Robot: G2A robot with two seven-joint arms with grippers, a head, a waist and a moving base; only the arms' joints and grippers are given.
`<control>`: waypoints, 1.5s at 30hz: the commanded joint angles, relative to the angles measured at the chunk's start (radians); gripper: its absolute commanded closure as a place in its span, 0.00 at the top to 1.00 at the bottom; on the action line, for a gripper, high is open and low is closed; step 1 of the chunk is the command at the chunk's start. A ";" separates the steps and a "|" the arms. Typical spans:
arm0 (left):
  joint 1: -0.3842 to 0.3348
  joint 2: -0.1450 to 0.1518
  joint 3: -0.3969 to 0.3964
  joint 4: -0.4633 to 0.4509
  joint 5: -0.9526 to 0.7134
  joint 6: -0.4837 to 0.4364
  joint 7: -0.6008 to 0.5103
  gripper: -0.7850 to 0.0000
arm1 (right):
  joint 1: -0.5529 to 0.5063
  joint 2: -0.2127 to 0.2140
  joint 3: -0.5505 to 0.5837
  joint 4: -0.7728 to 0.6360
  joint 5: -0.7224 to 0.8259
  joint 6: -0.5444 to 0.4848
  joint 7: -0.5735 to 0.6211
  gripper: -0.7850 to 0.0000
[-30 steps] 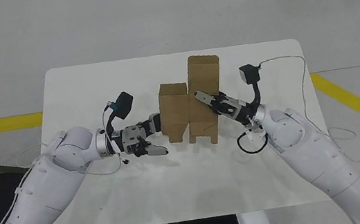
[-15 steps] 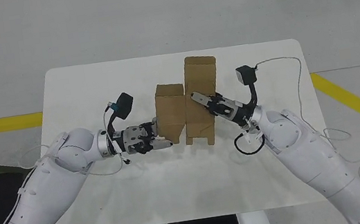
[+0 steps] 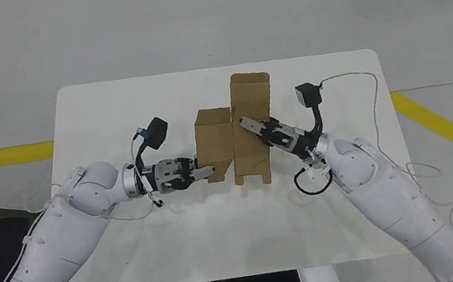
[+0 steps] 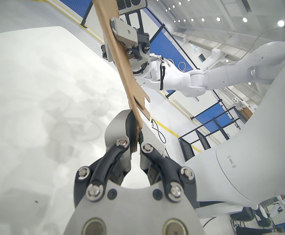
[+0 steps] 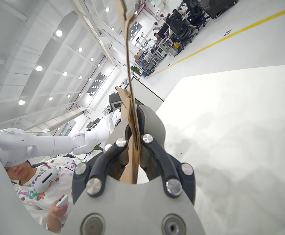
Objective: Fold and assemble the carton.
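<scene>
The left tool is clamped on 1 edge of the flattened brown cardboard carton. The right tool is clamped on the opposite side, its fingers pinching the board edge-on. Between the 2 tools the carton hangs over the middle of the white rectangular worktop, with notched flaps at the near end.

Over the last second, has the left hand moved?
Yes. Above the table, the left hand slid toward the table's middle and reached the carton, whose edge it now grips.
</scene>
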 commanded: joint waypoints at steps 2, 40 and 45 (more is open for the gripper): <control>-0.019 0.003 0.009 0.009 -0.025 0.003 -0.066 0.00 | -0.004 0.004 0.019 0.003 0.004 0.003 0.032 1.00; -0.340 0.182 0.436 -0.108 -0.481 0.319 -0.412 0.00 | -0.115 0.086 0.197 -0.009 0.417 0.054 0.711 0.59; -0.381 0.196 0.506 -0.105 -0.475 0.282 -0.375 0.00 | -0.109 0.081 0.176 -0.002 0.438 0.045 0.726 0.26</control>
